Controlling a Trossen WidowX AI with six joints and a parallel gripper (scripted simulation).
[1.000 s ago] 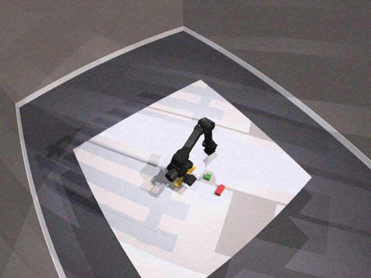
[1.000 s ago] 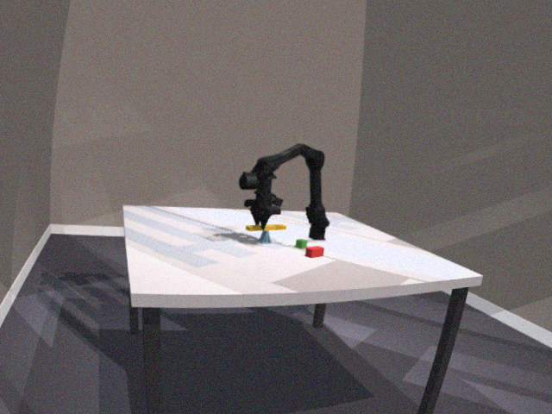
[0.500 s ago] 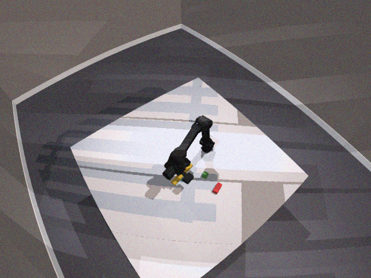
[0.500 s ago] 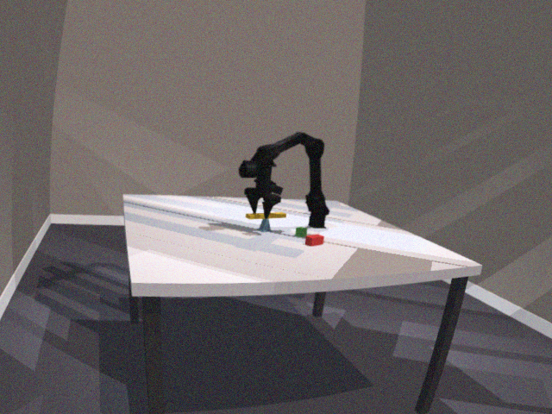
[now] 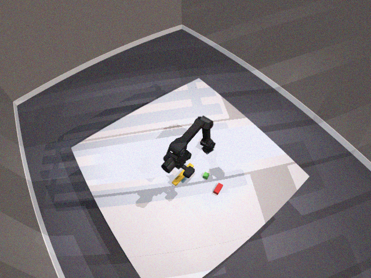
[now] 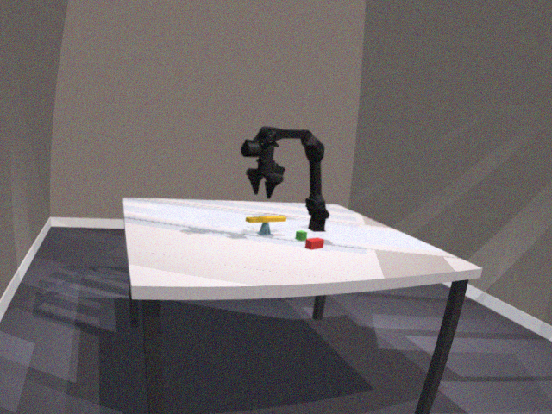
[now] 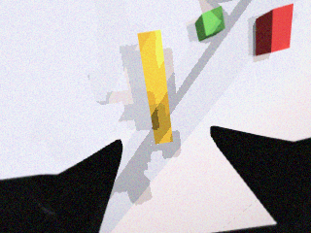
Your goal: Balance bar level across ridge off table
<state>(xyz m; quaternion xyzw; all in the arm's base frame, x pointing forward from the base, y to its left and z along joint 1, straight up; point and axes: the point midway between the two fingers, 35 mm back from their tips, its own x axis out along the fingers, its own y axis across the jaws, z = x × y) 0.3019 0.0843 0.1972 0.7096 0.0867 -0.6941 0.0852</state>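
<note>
The yellow bar [image 5: 178, 179] [image 6: 266, 218] [image 7: 155, 87] lies across the top of the blue ridge [image 6: 265, 229], roughly level, both ends off the surface [image 5: 185, 221] [image 6: 214, 262] [image 7: 53, 58]. Above the ridge, apart from the bar, hangs the tool [image 6: 262, 196] [image 7: 165, 137], wide open and empty. Beside the ridge sits a green cube [image 5: 206, 175] [image 6: 301, 235] [image 7: 210, 23].

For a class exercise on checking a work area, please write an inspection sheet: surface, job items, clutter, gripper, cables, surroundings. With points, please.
Surface: white table [image 5: 167, 233] [image 6: 200, 272], shadow patches across it.
Job items: yellow bar [image 5: 177, 180] [image 6: 266, 218] [image 7: 155, 78] looks about level across the blue-grey ridge [image 6: 265, 229], both ends off the table.
Clutter: green block [image 5: 206, 175] [image 6: 300, 235] [image 7: 210, 23] and red block [image 5: 218, 189] [image 6: 314, 243] [image 7: 274, 30], beside the bar's setup.
Gripper: gripper [image 6: 262, 196] [image 7: 165, 137] open, above the bar, holding nothing.
Cables: nothing seen.
Surroundings: dark floor [image 5: 144, 62] [image 6: 222, 356], plain walls [image 5: 104, 24] [image 6: 209, 80].
</note>
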